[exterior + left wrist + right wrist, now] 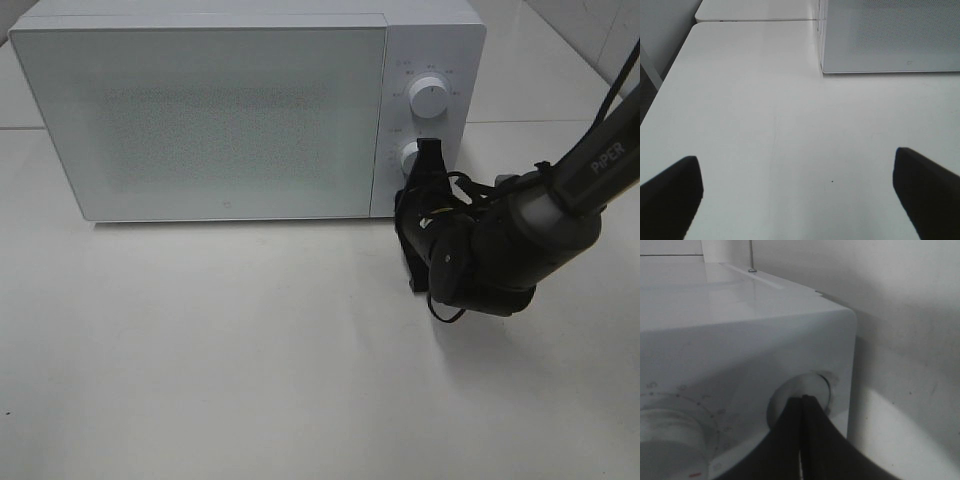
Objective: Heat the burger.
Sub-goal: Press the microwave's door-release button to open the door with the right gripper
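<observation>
Three views, and in none is the burger seen. It is judged to be inside the microwave, but this cannot be confirmed through the closed, frosted door.

- Right gripper: jaws pressed fully together, nothing held. The tips are set against the lower button on the control panel, and contact at the middle of the button's face is shown in the right wrist view. The upper knob is just beside it and untouched.
- Left gripper: spread wide and empty, over bare white counter, well apart from the microwave.

Step in hand is judged to be opening the door with the lower button.

- The closed tips should be kept on the button's face and pushed straight in.
- Light pressure is advised, since smooth tips may slip off and the oven could be nudged back.
- The door should be watched to see that it springs open.
</observation>
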Action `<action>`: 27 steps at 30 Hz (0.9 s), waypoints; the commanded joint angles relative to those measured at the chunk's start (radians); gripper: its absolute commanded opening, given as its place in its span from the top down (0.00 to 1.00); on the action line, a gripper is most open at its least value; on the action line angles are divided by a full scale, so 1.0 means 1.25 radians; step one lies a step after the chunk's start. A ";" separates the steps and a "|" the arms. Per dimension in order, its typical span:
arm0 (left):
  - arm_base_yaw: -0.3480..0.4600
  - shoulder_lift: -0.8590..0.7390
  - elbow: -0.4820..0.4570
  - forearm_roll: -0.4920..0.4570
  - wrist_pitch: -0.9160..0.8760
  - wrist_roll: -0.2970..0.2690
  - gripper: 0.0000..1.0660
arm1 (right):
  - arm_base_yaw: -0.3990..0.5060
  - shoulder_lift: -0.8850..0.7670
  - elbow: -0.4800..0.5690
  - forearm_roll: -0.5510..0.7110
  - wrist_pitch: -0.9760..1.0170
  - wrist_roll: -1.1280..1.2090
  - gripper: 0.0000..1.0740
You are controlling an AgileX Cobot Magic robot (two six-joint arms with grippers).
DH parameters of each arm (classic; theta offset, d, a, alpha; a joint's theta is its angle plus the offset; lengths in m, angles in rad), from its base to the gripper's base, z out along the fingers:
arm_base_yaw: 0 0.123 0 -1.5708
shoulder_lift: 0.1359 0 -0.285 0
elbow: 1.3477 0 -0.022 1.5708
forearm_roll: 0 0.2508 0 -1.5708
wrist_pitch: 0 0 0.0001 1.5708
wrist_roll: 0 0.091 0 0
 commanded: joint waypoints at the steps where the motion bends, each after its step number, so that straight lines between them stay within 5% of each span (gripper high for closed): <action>1: 0.002 -0.017 0.002 -0.003 -0.010 -0.003 0.08 | -0.004 -0.003 -0.015 -0.012 -0.075 -0.012 1.00; 27: 0.002 -0.017 0.002 -0.002 -0.010 -0.003 0.08 | -0.050 0.016 -0.098 -0.021 -0.113 -0.039 1.00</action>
